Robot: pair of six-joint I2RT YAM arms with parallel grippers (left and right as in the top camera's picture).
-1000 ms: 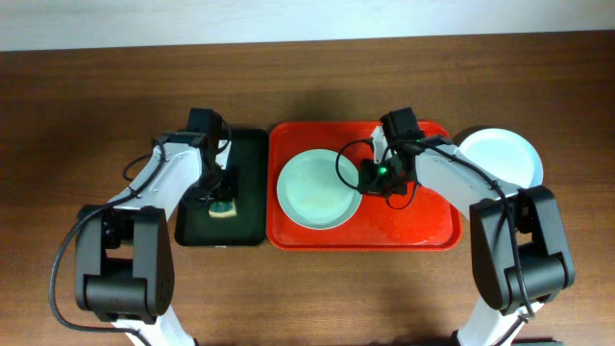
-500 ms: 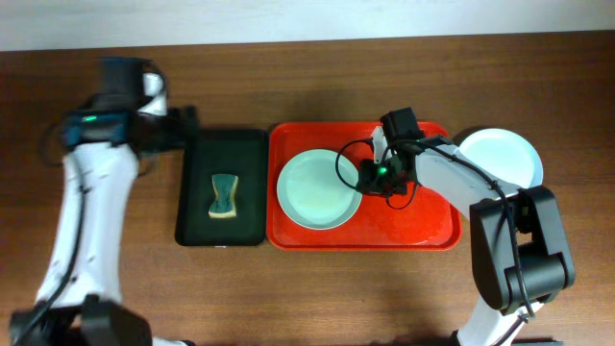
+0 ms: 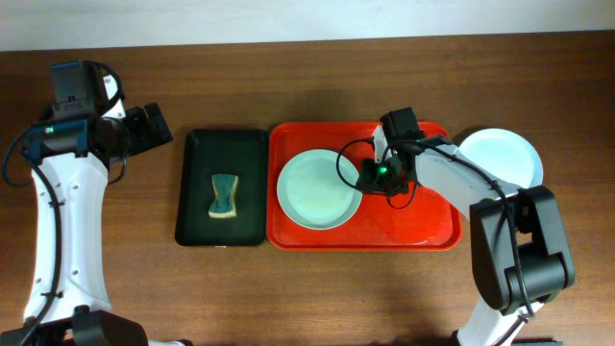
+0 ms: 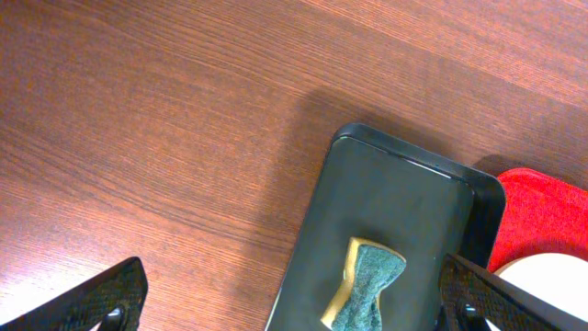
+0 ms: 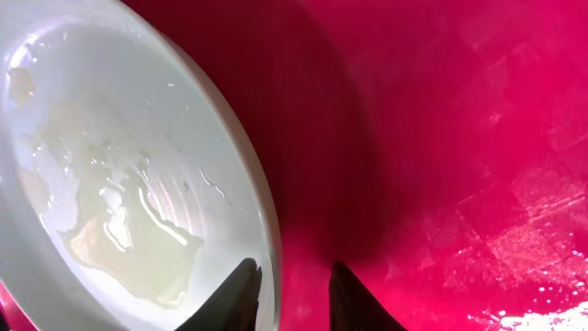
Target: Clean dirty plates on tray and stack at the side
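A pale mint plate lies on the left half of the red tray. My right gripper sits low at the plate's right rim. In the right wrist view its jaws stand a little apart astride that rim: one finger over the plate, the other over the tray, gripper open. A wet yellowish film shows on the plate's surface. Another pale plate rests on the table right of the tray. My left gripper hangs wide open and empty, high above the table's left side.
A narrow black tray lies left of the red one, with a green-and-yellow sponge in its middle. The left wrist view shows that sponge on the black tray, with bare wood to the left.
My left gripper let go of the sponge on the black tray, opened wide and swung up and away to the far left. The right jaws eased apart at the plate's rim.
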